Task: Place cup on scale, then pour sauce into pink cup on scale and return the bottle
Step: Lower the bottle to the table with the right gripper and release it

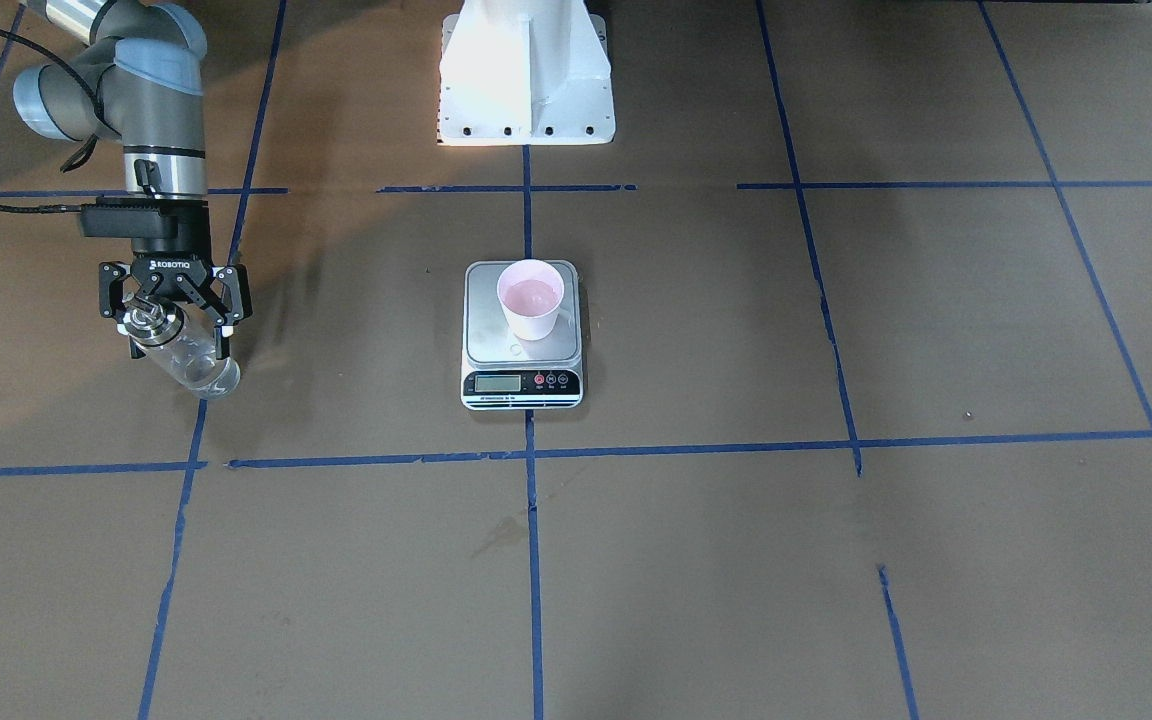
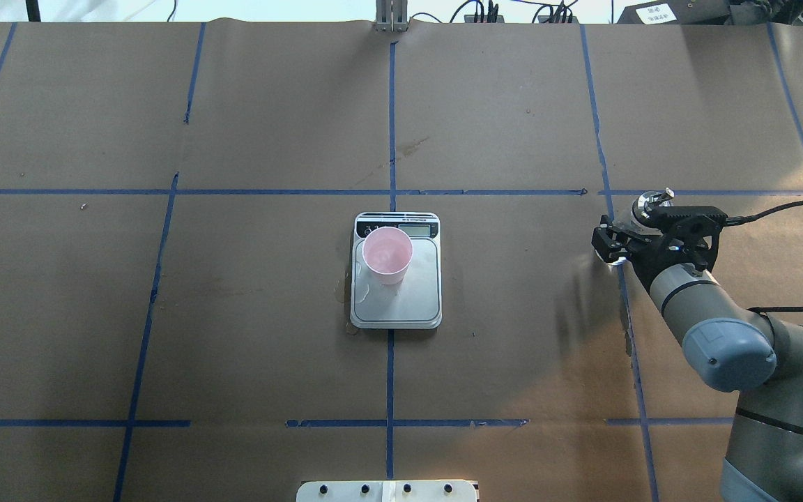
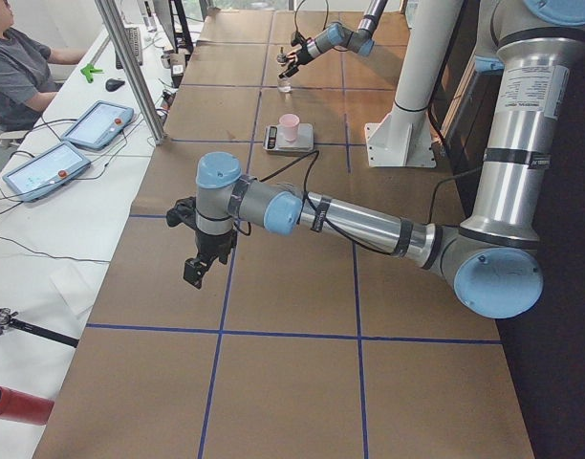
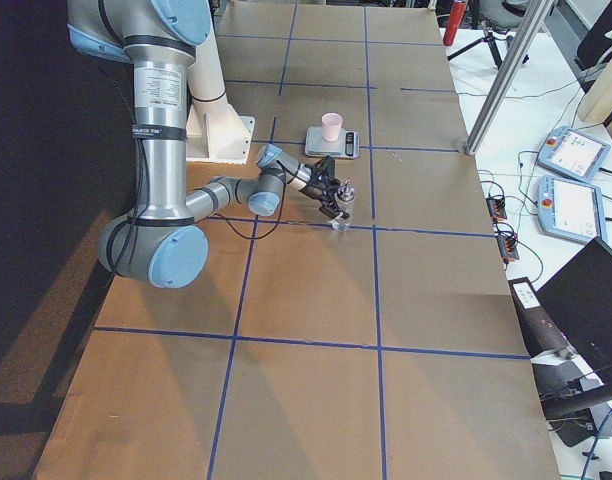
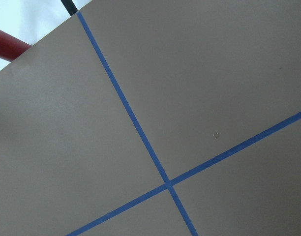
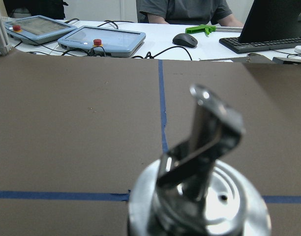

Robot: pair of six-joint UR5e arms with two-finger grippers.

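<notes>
The pink cup (image 1: 531, 298) stands upright on the silver platform of the scale (image 1: 521, 385) at the table's middle; both also show in the overhead view, cup (image 2: 387, 254) and scale (image 2: 408, 300). The clear glass bottle (image 1: 191, 362) stands on the table far to the robot's right. My right gripper (image 1: 178, 340) is open, with its fingers spread on either side of the bottle's top. The silver cap and spout (image 6: 204, 196) fill the right wrist view. My left gripper (image 3: 202, 258) hangs over bare table far from the scale; it is open.
The white robot pedestal (image 1: 526, 70) stands behind the scale. Blue tape lines cross the brown paper. Damp marks (image 2: 342, 293) lie beside the scale. A seated person (image 3: 15, 67) and tablets (image 3: 97, 124) are at a side desk beyond the table edge.
</notes>
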